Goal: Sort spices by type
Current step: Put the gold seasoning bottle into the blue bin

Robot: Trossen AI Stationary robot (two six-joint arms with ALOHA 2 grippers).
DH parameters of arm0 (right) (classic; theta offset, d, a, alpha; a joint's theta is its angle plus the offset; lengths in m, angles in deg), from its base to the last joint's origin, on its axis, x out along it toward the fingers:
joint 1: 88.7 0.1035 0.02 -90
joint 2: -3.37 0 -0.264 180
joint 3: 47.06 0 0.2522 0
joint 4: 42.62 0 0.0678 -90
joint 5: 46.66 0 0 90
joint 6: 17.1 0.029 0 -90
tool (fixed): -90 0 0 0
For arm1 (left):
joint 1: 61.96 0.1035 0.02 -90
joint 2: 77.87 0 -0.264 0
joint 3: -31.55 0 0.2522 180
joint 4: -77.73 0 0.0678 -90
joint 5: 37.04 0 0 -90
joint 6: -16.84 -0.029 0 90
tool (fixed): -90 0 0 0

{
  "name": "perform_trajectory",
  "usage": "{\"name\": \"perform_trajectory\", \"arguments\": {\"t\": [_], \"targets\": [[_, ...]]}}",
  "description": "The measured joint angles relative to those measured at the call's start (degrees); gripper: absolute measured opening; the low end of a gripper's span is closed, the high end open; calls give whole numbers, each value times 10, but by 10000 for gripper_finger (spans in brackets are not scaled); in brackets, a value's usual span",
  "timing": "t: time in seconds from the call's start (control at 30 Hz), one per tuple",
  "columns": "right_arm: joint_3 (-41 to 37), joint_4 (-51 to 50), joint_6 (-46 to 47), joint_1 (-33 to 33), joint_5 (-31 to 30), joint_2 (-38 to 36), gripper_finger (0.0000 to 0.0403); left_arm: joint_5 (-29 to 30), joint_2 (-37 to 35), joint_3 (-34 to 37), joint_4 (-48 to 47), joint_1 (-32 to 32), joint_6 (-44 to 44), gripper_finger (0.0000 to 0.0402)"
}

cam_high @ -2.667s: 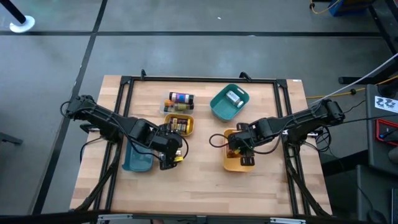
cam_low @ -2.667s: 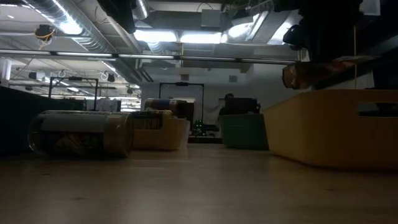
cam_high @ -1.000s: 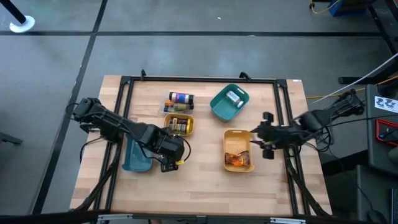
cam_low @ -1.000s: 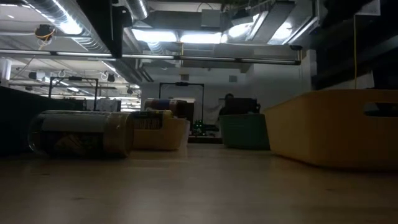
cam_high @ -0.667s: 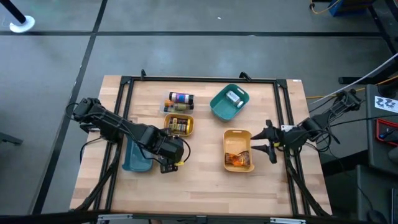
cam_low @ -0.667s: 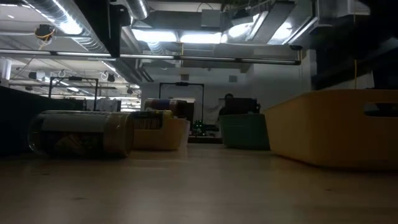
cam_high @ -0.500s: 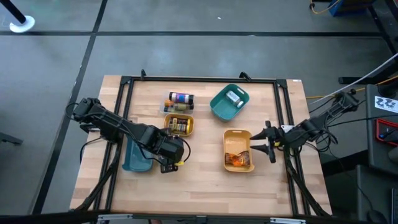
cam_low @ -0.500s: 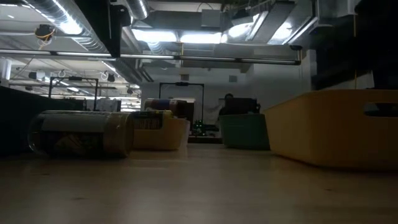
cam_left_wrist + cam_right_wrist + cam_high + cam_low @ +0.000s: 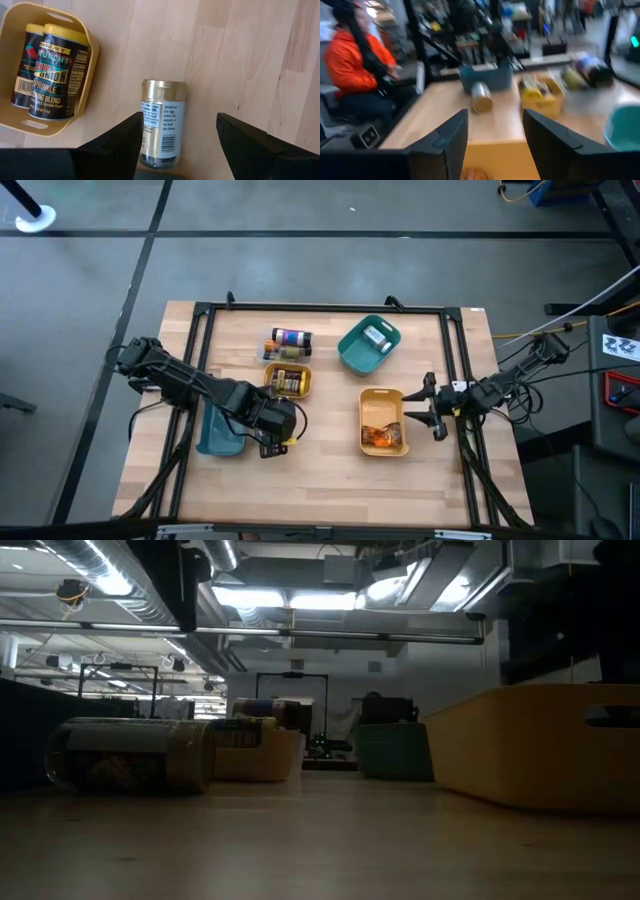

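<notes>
A gold-capped spice jar (image 9: 161, 125) lies on its side on the wooden table; the low view shows it too (image 9: 130, 755). My left gripper (image 9: 179, 120) hovers open above it, pointing down, one finger on either side and clear of it. My right gripper (image 9: 432, 412) is open and level by the right side of the larger yellow tray (image 9: 366, 412), holding nothing. That tray holds orange-brown packets (image 9: 380, 437). Two dark jars (image 9: 45, 70) lie in the small yellow tray (image 9: 305, 383). A white jar (image 9: 376, 337) lies in the teal tray (image 9: 352, 352).
A blue tray (image 9: 220, 435) sits left of my left gripper. More jars (image 9: 288, 340) lie near the far edge. A black frame (image 9: 320, 308) borders the table. A person in an orange jacket (image 9: 350, 60) sits beyond the table's front edge.
My right gripper has risen beside the larger yellow tray and drawn a little toward the table's right edge, tipping up to level as its arm folded back. It has opened. My left gripper has sunk a little above the jar.
</notes>
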Motion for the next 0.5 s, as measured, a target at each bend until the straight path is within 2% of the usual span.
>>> {"name": "perform_trajectory", "arguments": {"t": [0.13, 0.23, 0.33, 0.5], "targets": [[-39, 85, -69, -1, 14, -2, 189, 1, 0, 0, 10, 0, 11, 235], [-43, 89, -83, -20, 18, -2, 189, 1, 0, 0, 11, 0, 16, 235], [-44, 96, -94, -66, 46, -2, 189, 1, 0, 0, 11, 0, 16, 235], [-44, 101, -110, -188, 155, -2, 189, 1, 0, 0, 11, 0, 16, 235]]}}
